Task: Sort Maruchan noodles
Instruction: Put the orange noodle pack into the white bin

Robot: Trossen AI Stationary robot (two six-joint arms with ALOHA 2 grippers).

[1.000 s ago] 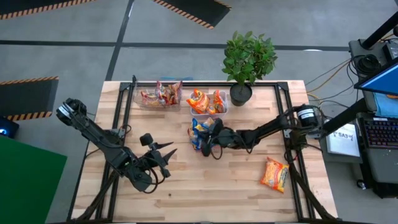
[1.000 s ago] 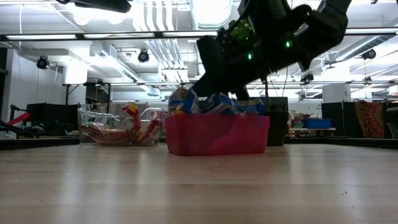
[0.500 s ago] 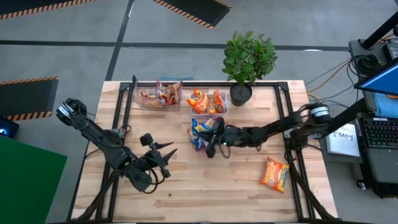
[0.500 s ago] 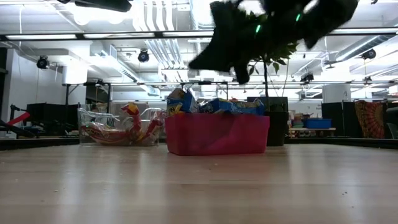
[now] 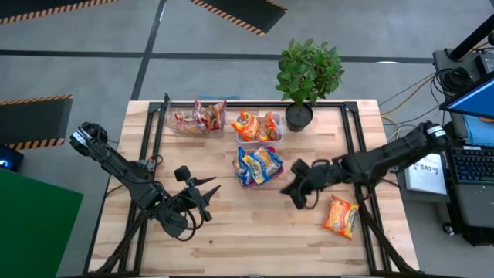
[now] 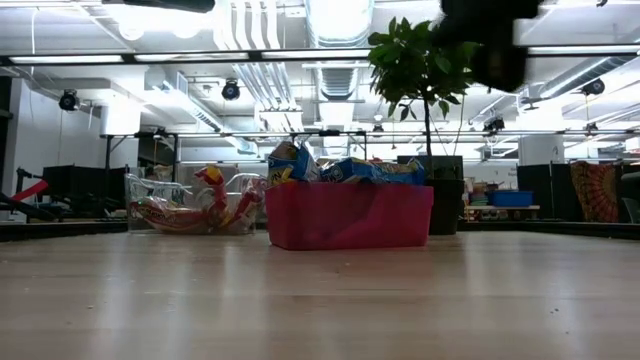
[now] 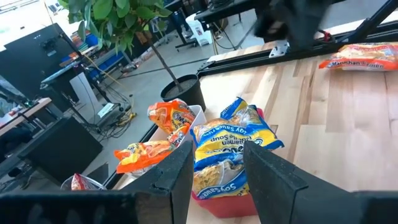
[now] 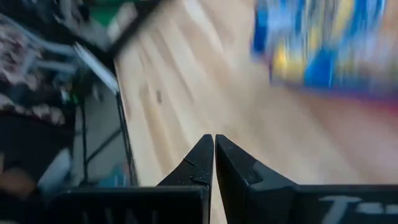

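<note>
Blue-and-yellow noodle packets (image 5: 258, 164) lie heaped in a red tray (image 6: 348, 218) at mid-table. Orange packets (image 5: 258, 125) fill a white tray behind it. Reddish packets (image 5: 199, 117) sit in a clear tray (image 6: 190, 212) at the far left. One orange packet (image 5: 340, 216) lies flat on the table near the right edge. My right gripper (image 5: 296, 193) hangs shut and holds nothing, between the red tray and that loose packet; its shut fingers show in the right wrist view (image 8: 213, 152). My left gripper (image 5: 210, 189) waits open at the near left and points at the trays (image 7: 217, 168).
A potted plant (image 5: 309, 73) stands at the far edge, right of the white tray. Black frame rails (image 5: 356, 131) run along the table's sides. Bare wood stretches along the near half of the table (image 5: 262, 239).
My right gripper has pulled back from over the red tray, risen, and swung toward the table's right and near side while rolling its wrist. It stays shut. The blue-and-yellow packets stay in the tray, now uncovered.
</note>
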